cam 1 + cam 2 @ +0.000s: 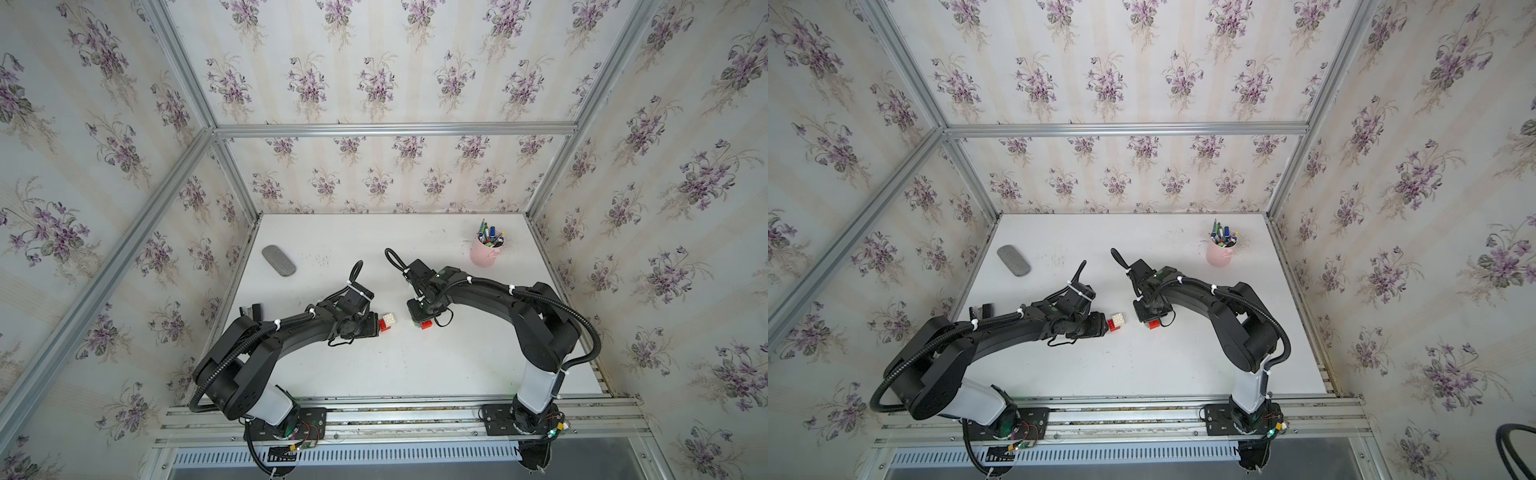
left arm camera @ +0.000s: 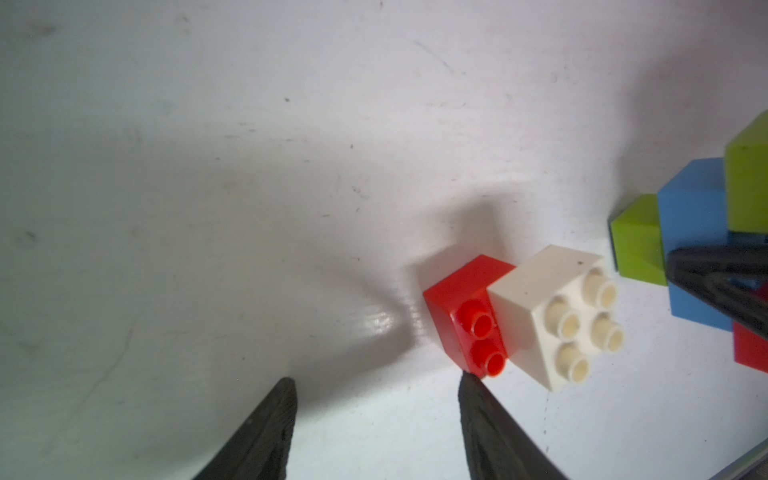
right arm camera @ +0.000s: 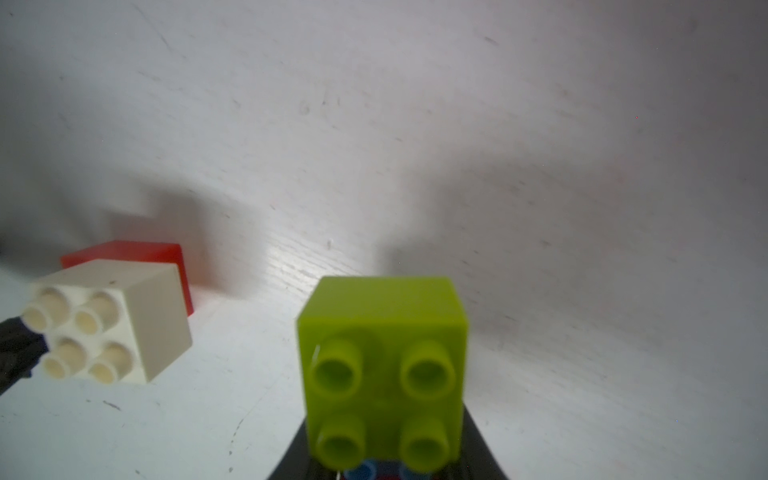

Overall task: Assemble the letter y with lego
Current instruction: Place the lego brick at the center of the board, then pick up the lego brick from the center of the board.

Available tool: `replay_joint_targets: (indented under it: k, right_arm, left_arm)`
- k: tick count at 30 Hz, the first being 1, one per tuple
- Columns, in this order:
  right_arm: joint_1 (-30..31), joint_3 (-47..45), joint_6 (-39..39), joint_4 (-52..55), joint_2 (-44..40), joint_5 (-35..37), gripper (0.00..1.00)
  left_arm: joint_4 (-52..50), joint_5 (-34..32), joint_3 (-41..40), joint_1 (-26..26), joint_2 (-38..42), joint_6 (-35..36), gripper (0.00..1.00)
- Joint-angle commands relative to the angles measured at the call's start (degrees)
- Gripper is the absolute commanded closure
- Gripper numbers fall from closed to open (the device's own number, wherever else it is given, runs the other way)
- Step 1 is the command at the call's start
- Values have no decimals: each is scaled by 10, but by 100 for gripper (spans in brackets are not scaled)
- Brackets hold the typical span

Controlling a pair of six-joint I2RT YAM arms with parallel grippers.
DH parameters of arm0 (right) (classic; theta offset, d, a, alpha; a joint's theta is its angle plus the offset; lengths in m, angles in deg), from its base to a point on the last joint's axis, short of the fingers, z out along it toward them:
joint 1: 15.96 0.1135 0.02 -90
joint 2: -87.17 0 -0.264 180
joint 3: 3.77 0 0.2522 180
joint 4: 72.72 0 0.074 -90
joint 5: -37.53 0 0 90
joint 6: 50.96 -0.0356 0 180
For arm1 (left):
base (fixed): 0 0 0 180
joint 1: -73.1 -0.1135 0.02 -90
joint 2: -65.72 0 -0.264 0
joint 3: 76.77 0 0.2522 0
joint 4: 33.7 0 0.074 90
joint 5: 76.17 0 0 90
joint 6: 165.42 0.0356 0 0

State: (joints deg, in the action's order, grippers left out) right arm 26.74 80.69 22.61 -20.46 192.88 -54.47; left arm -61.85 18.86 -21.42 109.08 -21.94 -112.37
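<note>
Beside the left hand (image 2: 376,384), white brick (image 2: 552,316) half-covers red brick (image 2: 461,286).

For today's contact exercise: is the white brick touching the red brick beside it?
Touching. Left wrist view: the white brick sits flush against the red brick, no gap.

Left pincer (image 2: 376,384) jaws apart, nothing between; one tip right by red brick (image 2: 457,291), white brick (image 2: 544,316) against it, on counter (image 2: 208,166).

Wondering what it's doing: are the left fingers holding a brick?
No, the left fingers stand apart with only bare table between them.
</note>
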Motion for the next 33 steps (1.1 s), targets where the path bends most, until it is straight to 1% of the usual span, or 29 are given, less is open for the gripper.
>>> replay_joint_targets:
  k: [1, 5, 21, 27, 33]
  right_arm:
    - [1, 6, -9, 15, -3, -8, 73]
    - [2, 33, -13, 19, -14, -31, 77]
    - [25, 87, -27, 18, -6, -68, 79]
    - [43, 104, -35, 25, 5, -66, 80]
    - [54, 115, -43, 33, 16, -60, 81]
  left_arm:
    - [-49, -6, -8, 0, -5, -5, 35]
    - [-37, -5, -12, -1, -2, -5, 35]
    - [15, 9, -30, -10, -2, -9, 35]
    - [15, 14, -35, -10, -19, -7, 36]
    - [15, 11, -47, -11, -12, -6, 36]
